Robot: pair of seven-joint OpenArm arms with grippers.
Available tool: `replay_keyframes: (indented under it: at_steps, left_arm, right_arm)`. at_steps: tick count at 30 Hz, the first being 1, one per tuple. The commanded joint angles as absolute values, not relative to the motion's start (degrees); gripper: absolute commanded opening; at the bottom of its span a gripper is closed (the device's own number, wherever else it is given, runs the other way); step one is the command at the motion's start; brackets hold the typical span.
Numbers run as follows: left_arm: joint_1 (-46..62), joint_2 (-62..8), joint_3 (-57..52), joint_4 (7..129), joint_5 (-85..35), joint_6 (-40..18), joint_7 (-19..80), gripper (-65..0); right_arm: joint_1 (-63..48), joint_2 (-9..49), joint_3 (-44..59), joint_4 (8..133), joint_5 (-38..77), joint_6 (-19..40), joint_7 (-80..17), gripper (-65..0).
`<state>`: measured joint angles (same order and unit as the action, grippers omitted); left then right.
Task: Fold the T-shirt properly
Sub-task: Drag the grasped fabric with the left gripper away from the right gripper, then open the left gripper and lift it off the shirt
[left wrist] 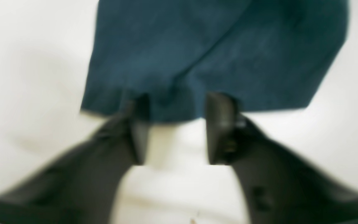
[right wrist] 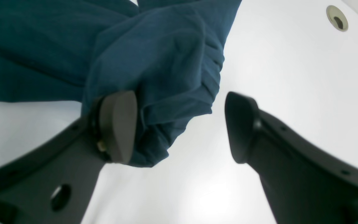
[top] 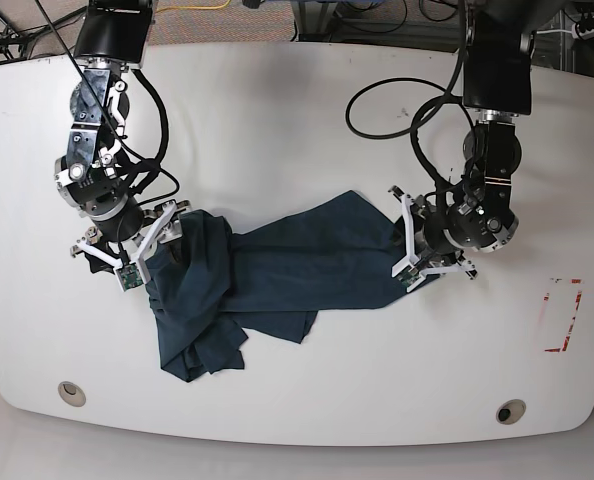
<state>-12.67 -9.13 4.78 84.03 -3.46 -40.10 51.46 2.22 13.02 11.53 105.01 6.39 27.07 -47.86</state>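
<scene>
The dark navy-teal T-shirt (top: 277,265) lies crumpled across the middle of the white table (top: 297,130), bunched and folded over at its left end. My left gripper (top: 402,247) is at the shirt's right edge. In the blurred left wrist view its jaws stand partly apart (left wrist: 180,102), with the hem of the T-shirt (left wrist: 197,56) between the tips. My right gripper (top: 149,248) is at the bunched left end. It is open (right wrist: 179,99); one pad (right wrist: 118,124) hovers above a wad of the T-shirt (right wrist: 166,62), while the other finger (right wrist: 239,124) stands apart over bare table.
Two round holes (top: 72,393) (top: 510,411) sit near the table's front edge; one hole (right wrist: 337,18) also shows in the right wrist view. A red outline (top: 560,315) is marked at the right. Cables (top: 387,110) trail from both arms at the back.
</scene>
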Motion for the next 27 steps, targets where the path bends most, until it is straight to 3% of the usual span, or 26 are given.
replay_keyframes:
  at_steps: [1, 3, 9, 15, 27]
  left_arm:
    - [-13.9, -10.0, 3.7, 85.3, -3.8, -40.0, 49.7, -53.1]
    - [-15.0, -11.4, 0.7, 84.1, -2.6, -40.0, 49.3, -51.1]
    - [-15.5, -13.0, -2.4, 83.5, -0.3, -39.2, 46.5, -31.3]
    - [-16.3, -16.2, -3.1, 82.9, 1.2, -36.1, 43.2, -28.7]
    - [-14.9, -21.4, -3.8, 81.7, 1.9, -34.3, 40.2, -29.4]
  right_arm:
    - [3.4, 13.7, 11.8, 106.1, 6.2, 26.9, -46.4, -22.5]
    - [3.3, 13.6, 11.1, 106.2, 5.6, 26.8, -46.7, -23.0]
    - [3.3, 13.6, 10.1, 106.1, 4.8, 26.8, -46.7, -23.1]
    - [2.2, 13.8, 8.1, 106.8, 6.3, 26.9, -46.3, -23.6]
    - [2.0, 13.6, 5.5, 106.7, 6.7, 27.0, -46.5, -24.1]
